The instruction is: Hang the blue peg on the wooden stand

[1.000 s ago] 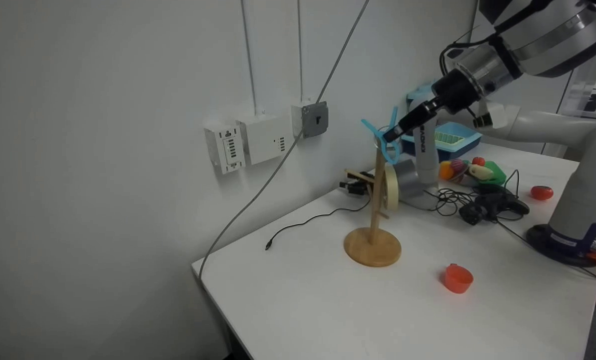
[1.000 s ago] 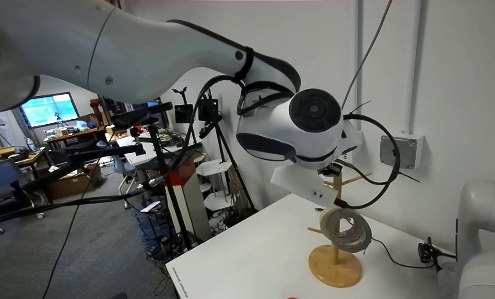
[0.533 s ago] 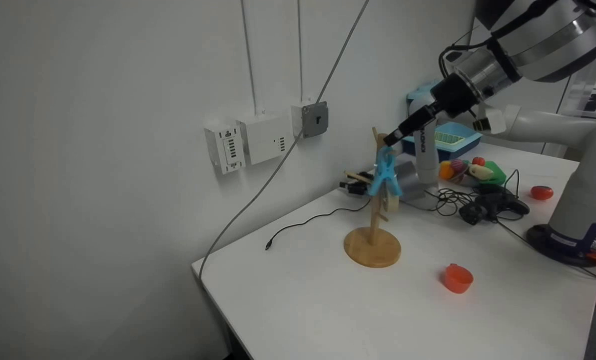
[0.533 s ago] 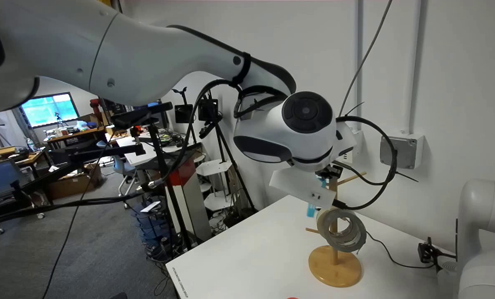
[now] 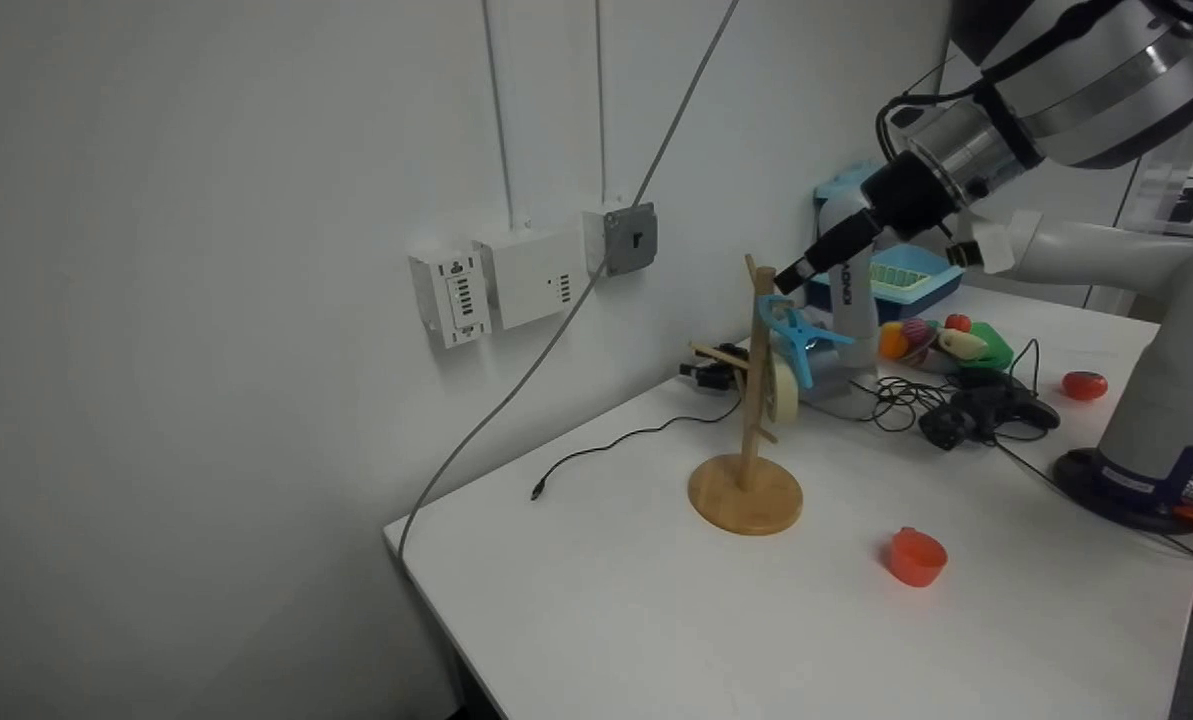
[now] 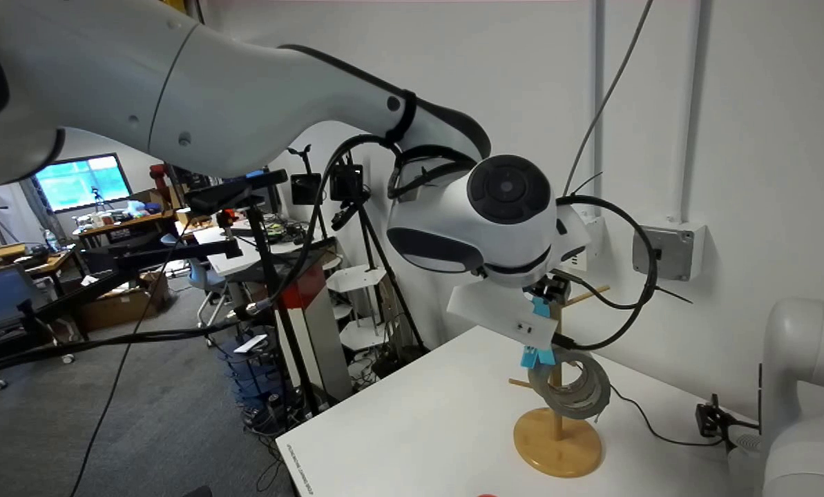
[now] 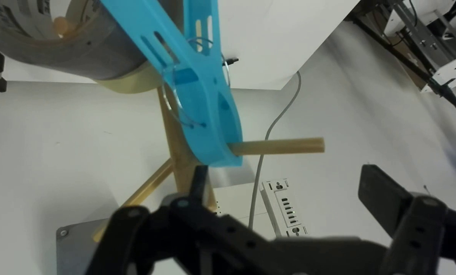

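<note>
Light-blue plastic meets pale wood as the peg [image 7: 201, 68] hangs on the wooden stand [image 5: 754, 390], a wooden rod [image 7: 281, 146] running through its rounded end near the top of the post. In an exterior view the peg sits tilted, its handles [image 5: 802, 355] spread apart. Just beside it, the jaws of the robot arm [image 6: 301, 96] stand wide apart; one of them is close to the peg's rounded end, though whether the two touch cannot be told. Lower on the stand, a grey tape roll [image 6: 577, 408] hangs next to a cream tape roll [image 5: 783, 390]. The stand's round base rests on a white counter [image 5: 606, 560], with a red cup [image 5: 917, 558] near it and a blue bin [image 5: 921, 305] well apart, toward the wall.
</note>
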